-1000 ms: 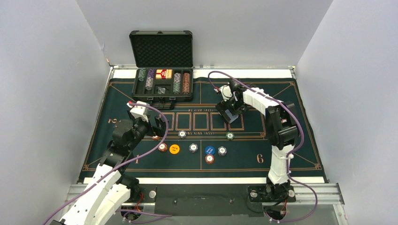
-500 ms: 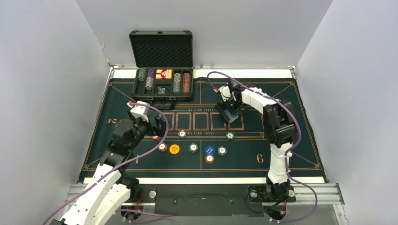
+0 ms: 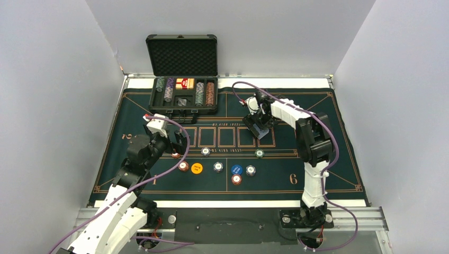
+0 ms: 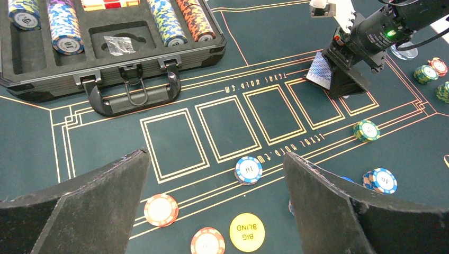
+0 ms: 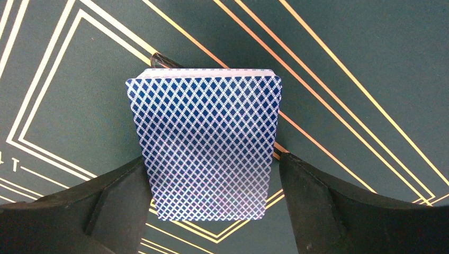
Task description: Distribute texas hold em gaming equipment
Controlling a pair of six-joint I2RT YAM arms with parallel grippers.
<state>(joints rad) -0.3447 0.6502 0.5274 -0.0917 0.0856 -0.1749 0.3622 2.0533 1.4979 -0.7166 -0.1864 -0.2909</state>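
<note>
My right gripper (image 3: 258, 128) is shut on a deck of blue-backed playing cards (image 5: 204, 143) and holds it just above the rightmost card box printed on the mat; the deck also shows in the left wrist view (image 4: 319, 72). My left gripper (image 4: 216, 156) is open and empty, hovering over the chips at the mat's left. Below it lie a blue-white chip (image 4: 249, 170), two red-brown chips (image 4: 161, 209), and the orange button disc (image 4: 247, 232). A green chip (image 3: 259, 153), a blue disc (image 3: 236, 169) and more chips (image 3: 250, 170) lie mid-mat.
The open black case (image 3: 182, 108) stands at the back left with chip stacks and red card boxes inside, its lid (image 3: 182, 55) upright. Grey walls close in left, right and behind. More chips (image 4: 426, 74) lie at the mat's far right.
My right gripper has shifted slightly left and away with the deck. The left arm has not moved.
</note>
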